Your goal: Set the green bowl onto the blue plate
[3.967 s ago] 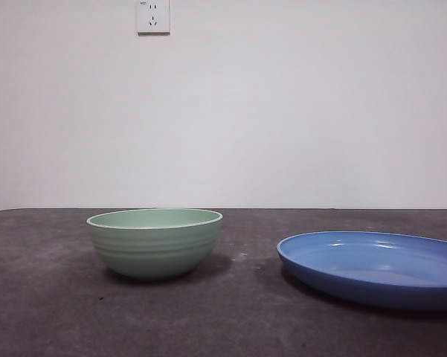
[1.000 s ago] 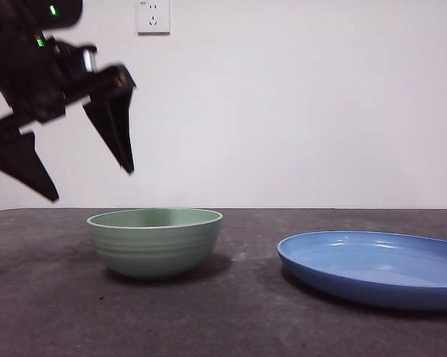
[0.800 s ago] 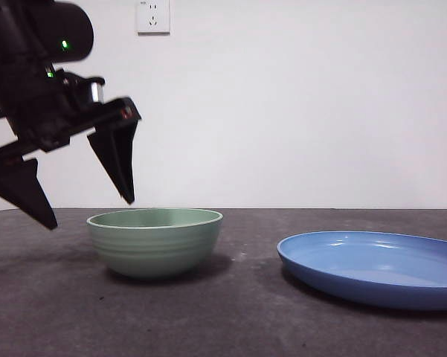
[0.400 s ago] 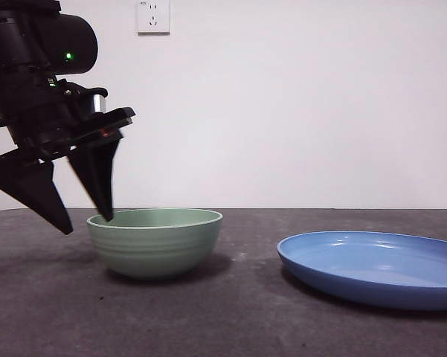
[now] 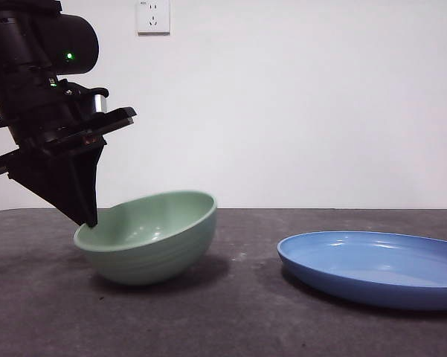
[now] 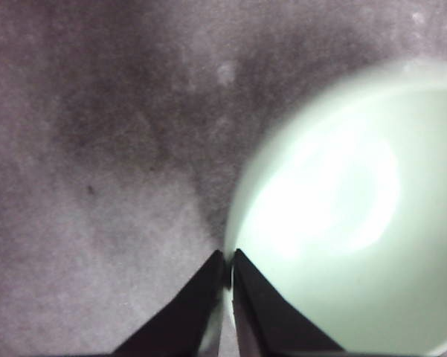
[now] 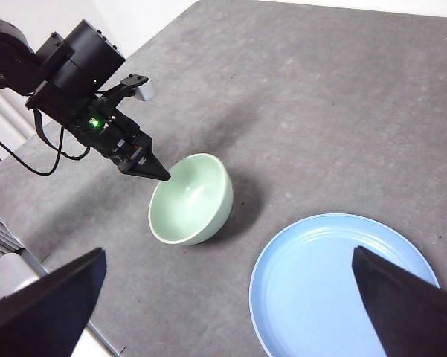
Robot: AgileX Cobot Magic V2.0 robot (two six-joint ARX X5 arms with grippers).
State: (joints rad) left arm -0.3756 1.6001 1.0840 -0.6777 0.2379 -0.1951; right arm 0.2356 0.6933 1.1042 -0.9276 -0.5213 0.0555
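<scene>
The pale mint-green bowl [image 5: 147, 238] is tilted on the dark table, its left rim lowered and its opening turned toward the front camera. My left gripper [image 5: 88, 217] is shut on that left rim; the left wrist view shows its jaws [image 6: 227, 269] pinching the rim of the bowl [image 6: 349, 223]. The blue plate [image 5: 375, 266] lies flat to the right, apart from the bowl. The right wrist view shows the bowl [image 7: 191, 199], the plate [image 7: 335, 290] and the left gripper [image 7: 162, 176] from high above. My right gripper [image 7: 230, 305] is open, well above the table.
A white wall with a socket [image 5: 153, 16] stands behind the table. The table edge [image 7: 97, 338] runs near the left arm's side in the right wrist view. Black cables [image 7: 37, 152] hang from the left arm.
My left gripper came down over the bowl's left rim and closed on it. The bowl, flat before, is now tipped with its right rim lifted. The plate has not moved.
</scene>
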